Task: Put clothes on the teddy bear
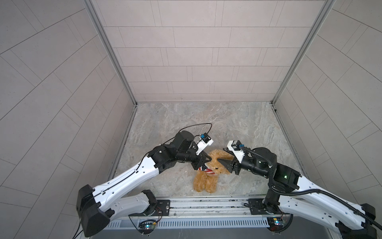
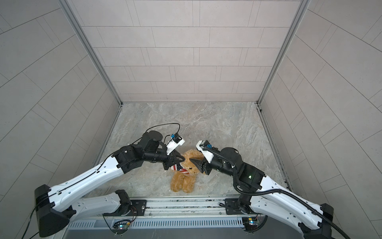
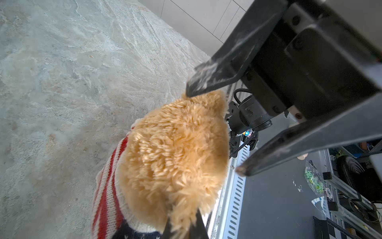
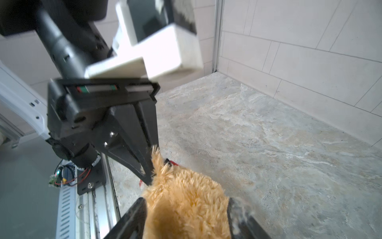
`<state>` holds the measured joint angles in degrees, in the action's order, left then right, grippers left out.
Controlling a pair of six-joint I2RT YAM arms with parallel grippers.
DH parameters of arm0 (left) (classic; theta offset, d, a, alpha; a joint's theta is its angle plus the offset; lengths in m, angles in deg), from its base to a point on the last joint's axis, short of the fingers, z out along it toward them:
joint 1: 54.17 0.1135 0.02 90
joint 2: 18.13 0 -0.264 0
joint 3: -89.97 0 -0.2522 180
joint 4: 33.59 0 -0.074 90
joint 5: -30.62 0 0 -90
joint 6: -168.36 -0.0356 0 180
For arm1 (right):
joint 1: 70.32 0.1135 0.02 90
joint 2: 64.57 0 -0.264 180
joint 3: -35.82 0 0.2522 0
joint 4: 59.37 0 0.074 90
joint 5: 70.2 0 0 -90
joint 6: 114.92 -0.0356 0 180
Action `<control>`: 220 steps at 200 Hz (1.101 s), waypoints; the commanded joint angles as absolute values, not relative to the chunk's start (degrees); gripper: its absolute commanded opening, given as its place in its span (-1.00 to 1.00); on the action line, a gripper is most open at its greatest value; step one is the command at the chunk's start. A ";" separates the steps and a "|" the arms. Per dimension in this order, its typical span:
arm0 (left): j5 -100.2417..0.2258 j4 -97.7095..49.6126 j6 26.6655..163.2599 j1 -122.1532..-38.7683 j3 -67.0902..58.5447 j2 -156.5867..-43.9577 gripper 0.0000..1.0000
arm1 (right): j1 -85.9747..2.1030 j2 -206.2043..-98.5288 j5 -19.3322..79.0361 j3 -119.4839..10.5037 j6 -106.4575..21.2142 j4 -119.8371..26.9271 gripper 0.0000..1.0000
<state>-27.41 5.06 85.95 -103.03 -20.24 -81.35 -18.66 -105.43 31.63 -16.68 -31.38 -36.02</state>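
Dressing incomplete: sweater (image 1: 207,170) at neck only.
Seemingly anchoring, left gripper (image 4: 149,175) clamps teddy bear (image 1: 204,182) fur; right gripper (image 4: 186,201) gapes, bear fur between its fingers.

The teddy bear (image 1: 205,182) lies on the counter (image 1: 206,120) at lower centre in both top views. Its legs point toward the rail (image 1: 206,201) along the counter's near edge, and its head points toward the back wall (image 1: 206,62). The sweater (image 1: 207,170) sits between head and body. My left tool (image 1: 207,159) is at the head from the frame's left. My right tool (image 1: 223,165) is at it from the right, with part of the bear's upper half between its fingers. The two tools are just beside each other over the bear.
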 commanded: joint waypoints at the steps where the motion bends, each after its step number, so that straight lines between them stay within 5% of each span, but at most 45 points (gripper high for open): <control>1: -26.19 4.61 84.82 -103.04 -18.16 -80.93 -1.00 | -18.49 -107.80 34.95 -17.96 -26.37 -32.71 0.28; 65: -26.87 2.76 85.47 -103.07 -18.61 -80.88 -1.00 | -18.38 -111.38 34.27 -18.81 -24.23 -29.09 0.15; 120: -33.02 -0.94 91.02 -102.36 -21.17 -80.06 -1.00 | -18.38 -111.92 31.42 -18.19 -24.67 -31.26 -0.66; 151: -33.27 -4.76 97.01 -97.37 -27.19 -74.69 -0.42 | -18.38 -109.96 30.63 -16.05 -25.94 -34.74 -1.00; 220: -28.77 -13.05 108.55 -88.71 -42.32 -66.59 -0.31 | -18.38 -108.20 28.65 -13.74 -27.72 -38.59 -1.00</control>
<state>-31.89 -7.56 103.11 -88.96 -38.80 -67.17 -18.51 -109.56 29.65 -13.99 -27.07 -34.47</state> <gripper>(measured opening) 0.322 0.097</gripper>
